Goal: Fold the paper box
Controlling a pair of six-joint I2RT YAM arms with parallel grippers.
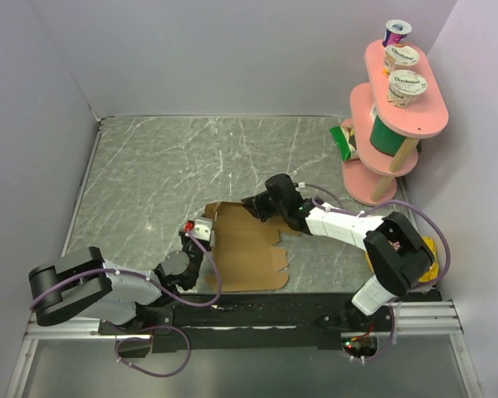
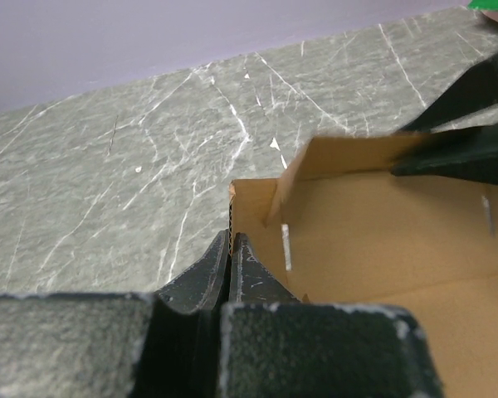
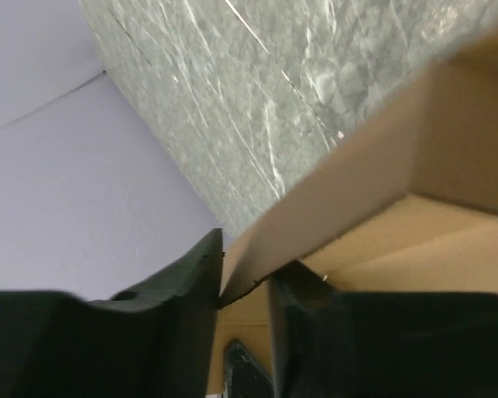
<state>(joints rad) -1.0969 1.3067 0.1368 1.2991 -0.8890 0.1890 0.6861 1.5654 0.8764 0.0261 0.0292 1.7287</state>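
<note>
Here both hands, left hand (image 2: 231, 249) and right hand (image 3: 245, 278), apparently pinch the paper box (image 1: 247, 249) walls.

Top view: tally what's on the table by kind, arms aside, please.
Flat brown cardboard paper box: 1
Pink three-tier oval wooden stand: 1
White yogurt cups on the stand's top tier: 3
Dark green can on the middle tier: 1
Green packet beside the stand: 1
Yellow packet by the right arm: 1
Total: 8
</note>
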